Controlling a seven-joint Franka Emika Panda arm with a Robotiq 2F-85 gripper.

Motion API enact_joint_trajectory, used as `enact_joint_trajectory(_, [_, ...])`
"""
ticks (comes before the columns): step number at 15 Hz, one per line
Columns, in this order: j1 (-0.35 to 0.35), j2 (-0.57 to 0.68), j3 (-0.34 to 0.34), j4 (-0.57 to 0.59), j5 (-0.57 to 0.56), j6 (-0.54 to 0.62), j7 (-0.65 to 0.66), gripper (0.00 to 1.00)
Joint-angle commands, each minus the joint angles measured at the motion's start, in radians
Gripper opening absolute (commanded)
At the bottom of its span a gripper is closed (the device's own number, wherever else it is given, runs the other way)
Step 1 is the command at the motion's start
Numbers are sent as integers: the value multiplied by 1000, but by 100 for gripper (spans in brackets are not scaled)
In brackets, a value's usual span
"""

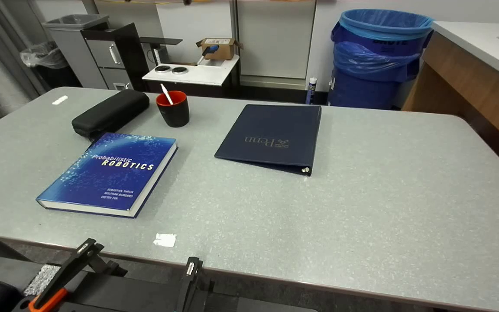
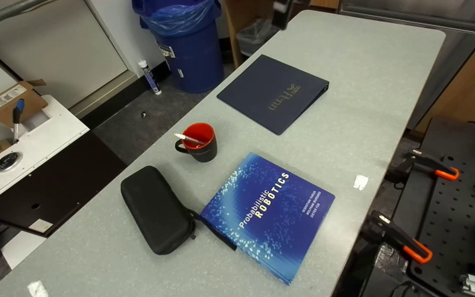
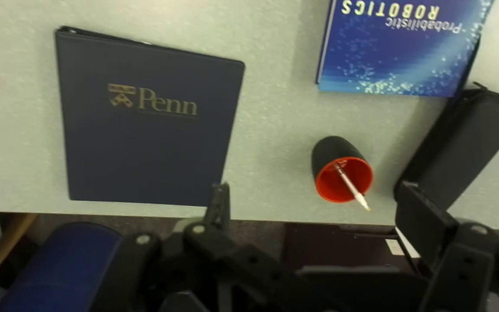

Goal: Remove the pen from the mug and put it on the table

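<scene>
White pen (image 3: 350, 185) slants out of black-and-red mug (image 3: 330, 179). My claw (image 3: 314, 188) spread, holding nothing. Should centre over protruding end, pinch gently, draw out along slant.

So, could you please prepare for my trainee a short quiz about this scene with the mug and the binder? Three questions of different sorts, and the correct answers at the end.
1. Multiple choice. Where is the white-tipped pen?
a) on top of the Probabilistic Robotics book
b) on top of the black zip case
c) in the black-and-red mug

2. True or false. In the wrist view, the Robotiq gripper is open.

3. Fill in the gap. The cover of the navy binder bears the word ____.

Key: 1. c; 2. true; 3. Penn.
</scene>
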Motion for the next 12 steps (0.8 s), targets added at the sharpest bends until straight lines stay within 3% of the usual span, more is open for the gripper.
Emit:
enact_joint_trajectory(1, [48, 217, 50, 168, 84, 48, 36, 100])
enact_joint_trajectory(3, [47, 264, 73, 226, 88, 22, 46, 100])
enact_joint_trajectory(4, [33, 199, 77, 143, 59, 41, 36, 100])
enact_joint_trajectory(12, [38, 281, 87, 226, 76, 33, 14, 100])
